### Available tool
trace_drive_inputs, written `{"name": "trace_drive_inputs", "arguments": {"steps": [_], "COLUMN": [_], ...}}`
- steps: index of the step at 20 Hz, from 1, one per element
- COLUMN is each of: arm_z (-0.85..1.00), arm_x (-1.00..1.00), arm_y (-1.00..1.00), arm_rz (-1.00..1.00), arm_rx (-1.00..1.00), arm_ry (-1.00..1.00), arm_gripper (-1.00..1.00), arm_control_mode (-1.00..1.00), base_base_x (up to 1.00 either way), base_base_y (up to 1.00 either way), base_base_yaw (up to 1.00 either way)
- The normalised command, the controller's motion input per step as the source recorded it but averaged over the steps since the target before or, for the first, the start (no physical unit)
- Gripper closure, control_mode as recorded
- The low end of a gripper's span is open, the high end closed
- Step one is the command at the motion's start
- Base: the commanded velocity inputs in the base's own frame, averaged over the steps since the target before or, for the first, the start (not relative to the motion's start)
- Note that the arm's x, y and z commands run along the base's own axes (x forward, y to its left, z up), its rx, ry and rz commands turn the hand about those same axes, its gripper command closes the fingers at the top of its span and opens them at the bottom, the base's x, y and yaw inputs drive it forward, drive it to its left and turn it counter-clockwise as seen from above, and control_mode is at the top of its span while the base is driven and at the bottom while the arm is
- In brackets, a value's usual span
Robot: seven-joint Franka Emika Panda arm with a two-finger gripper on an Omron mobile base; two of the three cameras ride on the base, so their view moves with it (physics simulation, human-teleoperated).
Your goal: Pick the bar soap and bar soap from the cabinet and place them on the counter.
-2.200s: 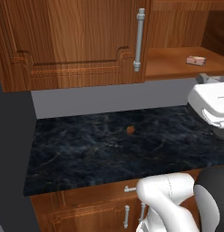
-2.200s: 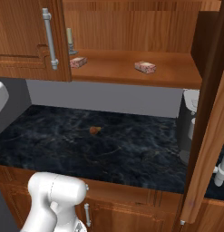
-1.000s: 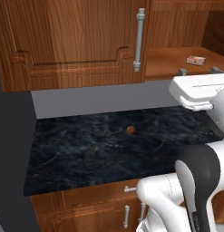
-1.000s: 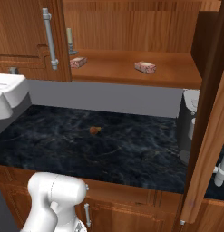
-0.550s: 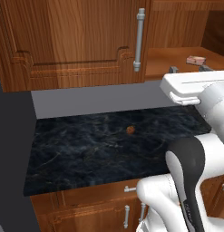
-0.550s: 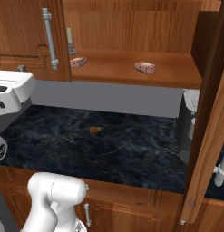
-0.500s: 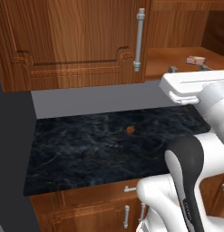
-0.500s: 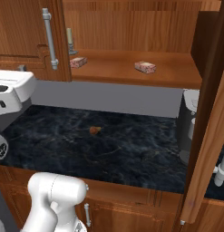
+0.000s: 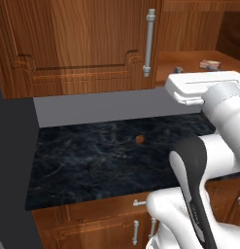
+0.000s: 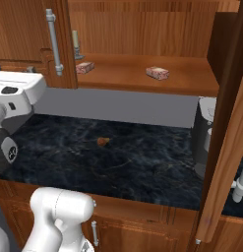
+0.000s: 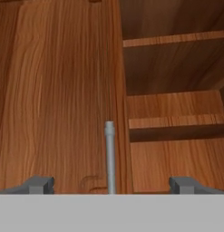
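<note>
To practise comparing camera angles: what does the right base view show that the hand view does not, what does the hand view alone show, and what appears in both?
Right base view alone: two bar soaps, one beside a pale candle and the other further right on the shelf, plus the black counter with a small brown lump.

Hand view alone: no further object.

Both: the gripper, open and holding nothing, the wooden cabinet, its silver bar handle and open shelving.

A small brown lump (image 10: 102, 141) and a pale candle (image 10: 75, 43).
</note>
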Motion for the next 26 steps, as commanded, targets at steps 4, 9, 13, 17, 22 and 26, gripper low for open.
{"name": "trace_drive_inputs", "arguments": {"steps": [4,9,13,17,22,26], "arm_z": [0.00,0.00,0.00,-0.05,-0.06,-0.06], "arm_x": [0.32,0.29,0.30,0.29,0.31,0.32], "arm_y": [0.05,0.06,0.01,0.00,0.02,0.02], "arm_rz": [0.00,0.00,0.00,0.00,0.00,0.00], "arm_rx": [-0.01,-0.02,-0.01,-0.01,0.00,0.00], "arm_ry": [0.00,0.00,0.00,0.00,0.00,0.00], "arm_gripper": [-1.00,-1.00,-1.00,-1.00,-1.00,-1.00], "arm_control_mode": [-1.00,-1.00,-1.00,-1.00,-1.00,-1.00], "base_base_x": [0.00,0.00,0.00,0.00,0.00,0.00], "base_base_y": [0.00,0.00,0.00,0.00,0.00,0.00], "base_base_yaw": [0.00,0.00,0.00,0.00,0.00,0.00]}}
